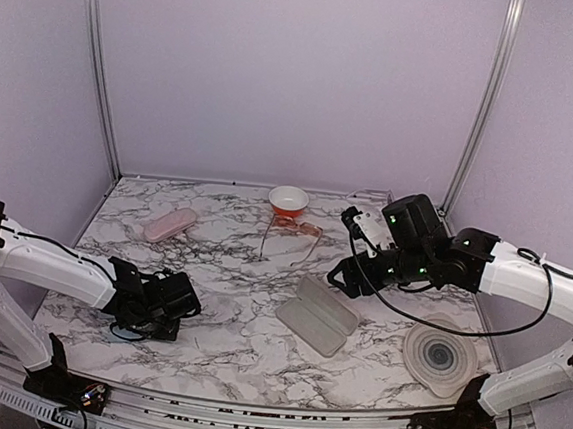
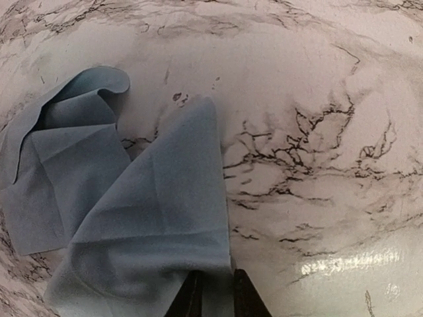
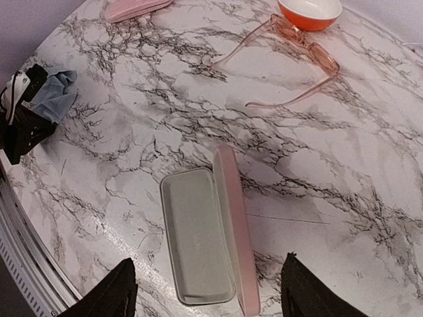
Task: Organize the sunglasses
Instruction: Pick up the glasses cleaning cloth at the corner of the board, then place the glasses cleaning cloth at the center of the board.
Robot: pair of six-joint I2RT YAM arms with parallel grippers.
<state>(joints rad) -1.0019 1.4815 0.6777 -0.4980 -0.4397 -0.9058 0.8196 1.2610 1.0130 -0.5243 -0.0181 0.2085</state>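
Dark fingertips (image 2: 192, 297) of the left gripper (image 2: 215, 296) fill the bottom edge of the left wrist view, drawn almost together with a raised fold of the blue cloth (image 2: 152, 218) pinched between them. That cloth lies rumpled on the white marble-patterned table (image 1: 225, 345), one corner curled over, at the table's near left part

From above, the table is veined in grey and black and takes a glossy highlight near its front. Plain lilac walls (image 1: 300, 65) close it in on three sides, with an aluminium post (image 1: 99, 68) in each back corner and a metal rail along the near edge where the arm bases are bolted

The right gripper (image 3: 208, 261) hangs above the table's right half with its fingers spread wide and nothing between them. Directly below it lies an open case (image 3: 198, 244), grey inside and pink outside, flat on the marble. A pale round dish (image 1: 440, 356) with dark rings sits at the near right corner

The sunglasses (image 3: 297, 53), a thin pair with orange-pink lenses, lie unfolded on the marble toward the back centre, their front just beside an orange bowl (image 1: 288, 200) with a white inside, their temples pointing toward the near edge. A closed pink case (image 1: 168, 225) rests at the back left, well apart from them. I cannot make out a second pair
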